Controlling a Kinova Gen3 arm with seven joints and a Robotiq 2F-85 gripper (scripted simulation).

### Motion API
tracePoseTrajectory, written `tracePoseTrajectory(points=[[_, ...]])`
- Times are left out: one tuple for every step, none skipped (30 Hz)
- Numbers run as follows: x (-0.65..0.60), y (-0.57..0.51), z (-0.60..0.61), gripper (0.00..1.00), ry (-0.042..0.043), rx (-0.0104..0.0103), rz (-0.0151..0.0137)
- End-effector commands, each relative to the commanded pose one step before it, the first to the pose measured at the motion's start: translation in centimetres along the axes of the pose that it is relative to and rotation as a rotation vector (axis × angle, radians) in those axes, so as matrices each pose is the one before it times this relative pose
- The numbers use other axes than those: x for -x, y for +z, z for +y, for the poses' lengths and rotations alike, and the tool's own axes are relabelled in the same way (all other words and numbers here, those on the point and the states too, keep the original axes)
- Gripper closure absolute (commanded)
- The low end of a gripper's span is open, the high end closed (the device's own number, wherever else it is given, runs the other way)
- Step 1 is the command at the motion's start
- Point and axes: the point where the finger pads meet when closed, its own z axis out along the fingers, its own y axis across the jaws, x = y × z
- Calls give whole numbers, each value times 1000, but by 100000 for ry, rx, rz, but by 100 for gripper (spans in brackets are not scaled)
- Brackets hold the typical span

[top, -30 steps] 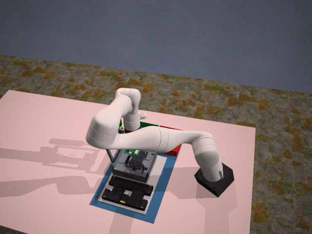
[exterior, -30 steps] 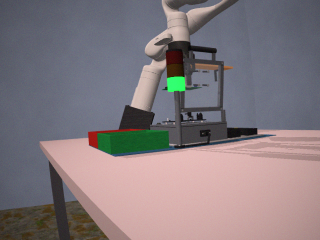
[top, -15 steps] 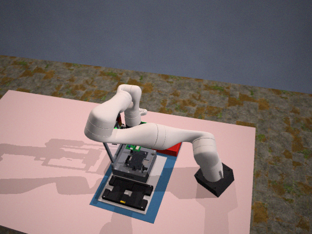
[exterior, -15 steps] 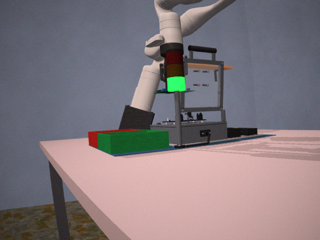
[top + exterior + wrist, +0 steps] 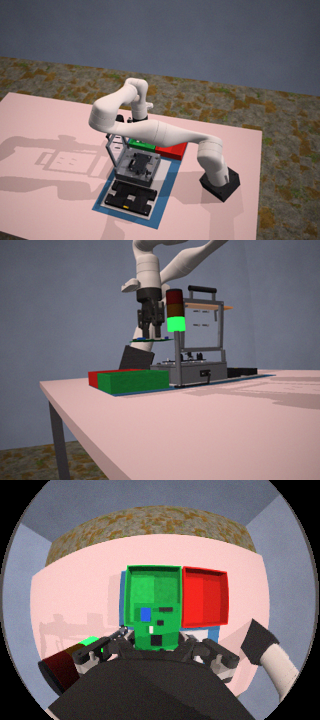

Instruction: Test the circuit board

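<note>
My fingers (image 5: 151, 330) are clamped on the edges of the circuit board (image 5: 151, 339), and I hold it flat in the air. In my wrist view the board (image 5: 155, 623) sits right over the green bin (image 5: 154, 590), with the red bin (image 5: 204, 598) just beside it.

I think most of the job is done. The signal light (image 5: 176, 323) glows green. The tester (image 5: 191, 371) has its lid (image 5: 205, 307) standing open, and no board is in it. The only thing left is to let go so the board falls into the green bin (image 5: 133, 380). It hangs well above the bin, so I might go lower first, but a short drop is fine.

The light's pole (image 5: 177, 357) stands close beside my fingers, so I should not swing that way. The black tray (image 5: 130, 197) lies at the far end of the blue mat (image 5: 161, 204) on the pink desk (image 5: 41, 165), out of my way.
</note>
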Motion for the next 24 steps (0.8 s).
tracePoseTrajectory(points=[[-2891,732,-279,23,1242,24,93],[-598,241,-77,23,54,158,-2],[-537,174,-113,23,10,21,-2],[-481,122,-136,23,-21,-75,1],[-431,88,-144,23,-37,-126,4],[-384,64,-143,23,-45,-149,8],[-353,94,-95,23,-11,-40,5],[-314,96,-71,23,1,-1,2],[-273,84,-61,23,1,-1,1],[-231,71,-53,23,1,-1,3],[-193,60,-43,23,1,-1,0],[-156,48,-36,23,1,-1,2],[-122,37,-28,23,1,-1,1],[0,0,0,23,0,0,0],[0,0,0,23,0,0,0],[-91,28,-21,23,0,-1,0],[-63,20,-14,23,0,0,0],[-40,12,-9,23,0,0,0],[-21,7,-5,23,0,0,0],[-8,3,-2,23,0,0,0],[-1,0,0,23,0,0,0],[0,0,0,23,0,0,0],[0,0,0,23,0,0,0],[3,2,10,23,21,9,-8]])
